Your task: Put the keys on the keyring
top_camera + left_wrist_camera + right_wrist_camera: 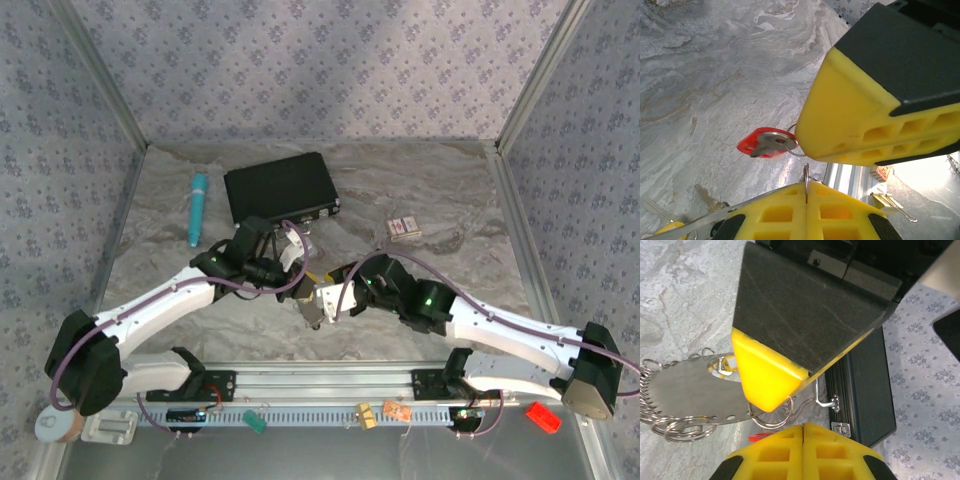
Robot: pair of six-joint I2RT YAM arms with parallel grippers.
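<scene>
— What's the table like from your end?

— I'm looking at a smooth grey-and-tan marbled table top, boxed in by walls of blue-grey patterned fabric. At the back lies a black rectangular hard case. A teal pen-like cylinder is to its left and a small patterned card box to its right. A slotted metal rail runs along the near edge, with small coloured tags on it.

— And the grippers?

— Both arms meet mid-table. My left gripper has its yellow pads pressed together on a thin silvery wire ring, seen edge-on. The right gripper is pinched closed too; I can't tell what sits between its pads.

— The keys?

— A silver key with a red plastic tag hangs on a ring above the table, just beside the other arm's yellow fingertip, and two more keys hang from the fob's rings. The flat, pale silvery round keyring fob, wire rings and chain along its edge, sits just beside the grippers, near the black case. It hangs clear of the table.
</scene>
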